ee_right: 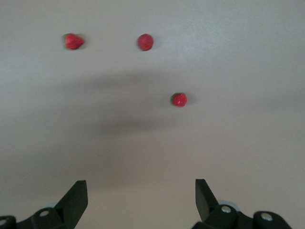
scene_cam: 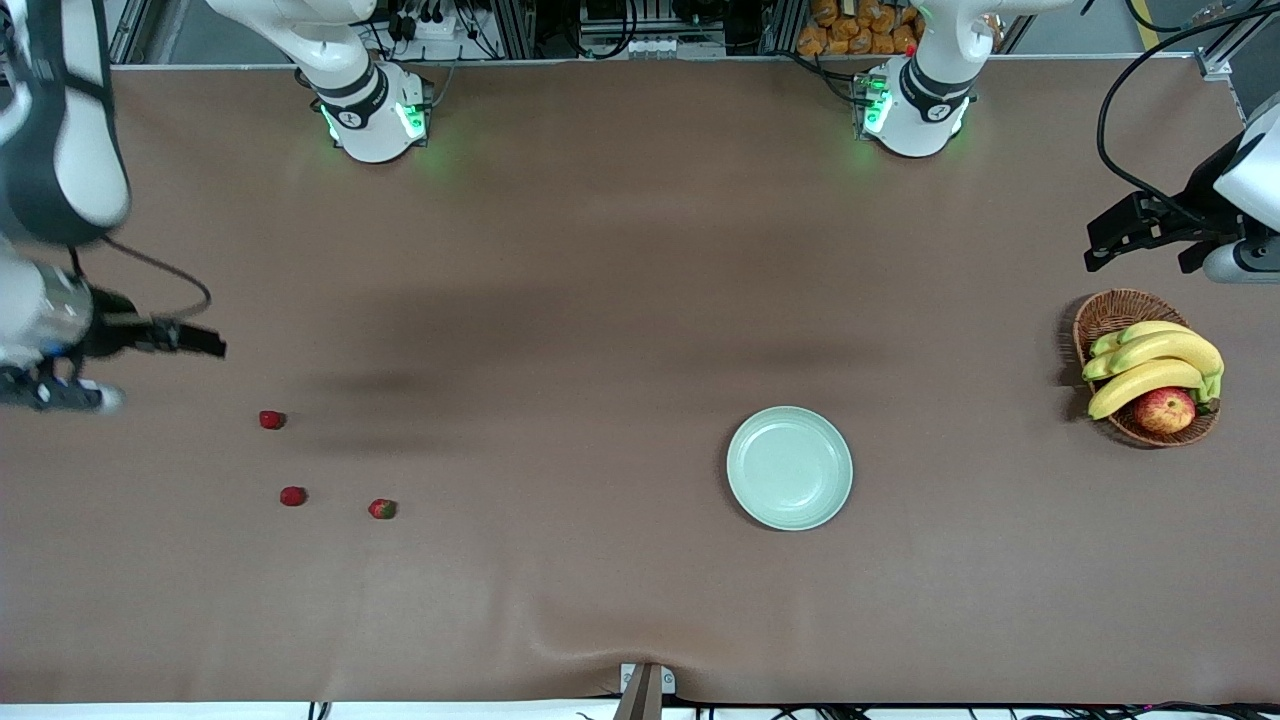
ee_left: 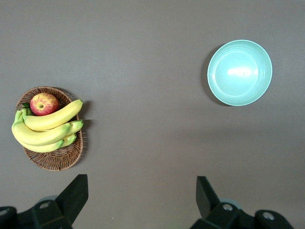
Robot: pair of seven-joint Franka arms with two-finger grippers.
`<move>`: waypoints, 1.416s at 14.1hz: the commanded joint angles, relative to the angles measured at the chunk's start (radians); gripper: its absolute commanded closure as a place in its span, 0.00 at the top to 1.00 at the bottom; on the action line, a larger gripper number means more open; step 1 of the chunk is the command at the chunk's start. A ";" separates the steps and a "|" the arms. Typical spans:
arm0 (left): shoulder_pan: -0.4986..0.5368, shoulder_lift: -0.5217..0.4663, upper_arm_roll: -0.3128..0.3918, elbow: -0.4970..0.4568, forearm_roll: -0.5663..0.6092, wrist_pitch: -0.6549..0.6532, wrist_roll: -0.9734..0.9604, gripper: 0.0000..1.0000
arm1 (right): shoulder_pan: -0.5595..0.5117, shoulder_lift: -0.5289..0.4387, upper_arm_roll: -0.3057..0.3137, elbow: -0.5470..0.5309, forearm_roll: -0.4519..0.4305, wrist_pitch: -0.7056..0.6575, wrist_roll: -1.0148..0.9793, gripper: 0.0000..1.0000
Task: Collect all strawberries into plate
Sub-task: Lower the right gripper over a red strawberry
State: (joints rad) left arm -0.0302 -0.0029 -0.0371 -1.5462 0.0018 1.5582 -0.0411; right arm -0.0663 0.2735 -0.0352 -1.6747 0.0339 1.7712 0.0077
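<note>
- Three strawberries are lying on the brown table (scene_cam: 600, 300) toward the right arm's end, small, red and rounded: one (scene_cam: 271, 419) farthest from the front camera, one (scene_cam: 292, 495) nearer to that camera, and one (scene_cam: 382, 509) beside it showing a bit of green cap. All three are sitting apart from one another, touching nothing.
- Well away from them, the plate (scene_cam: 790, 467) is resting nearer the left arm's end, round, shallow, pale mint and glossy, with a raised rim and nothing in it.
- Nothing is standing on the stretch of table between the berries and the plate; its covering is looking matte and smooth, with a slight wrinkle at the edge nearest the front camera.
- Toward the left arm's end, a brown woven wicker basket (scene_cam: 1112, 312) is holding a bunch of curved yellow bananas (scene_cam: 1155, 365) and a red-yellow apple (scene_cam: 1165, 409).
- Hovering over bare table close to the farthest berry, the right gripper (scene_cam: 205, 345) is holding nothing, its dark fingers (ee_right: 76, 198) spread wide.
- Waiting in the air over the table just by the basket, the left gripper (scene_cam: 1110, 240) is also holding nothing, its fingers (ee_left: 76, 193) wide apart.
</note>
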 commanded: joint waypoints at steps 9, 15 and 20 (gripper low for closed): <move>0.001 0.009 0.000 0.009 -0.017 -0.017 -0.007 1.00 | -0.066 0.184 0.009 -0.239 -0.055 0.515 -0.012 1.00; -0.002 0.015 0.000 0.009 -0.017 -0.017 -0.013 1.00 | -0.069 0.259 0.009 -0.260 -0.055 0.640 -0.014 1.00; 0.000 0.015 0.000 0.008 -0.017 -0.018 -0.014 1.00 | -0.096 0.297 0.011 -0.258 -0.054 0.677 -0.046 1.00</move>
State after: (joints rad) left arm -0.0301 0.0093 -0.0372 -1.5469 0.0018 1.5541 -0.0411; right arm -0.1282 0.5581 -0.0395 -1.9296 -0.0052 2.4235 -0.0034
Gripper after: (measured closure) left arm 0.000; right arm 0.000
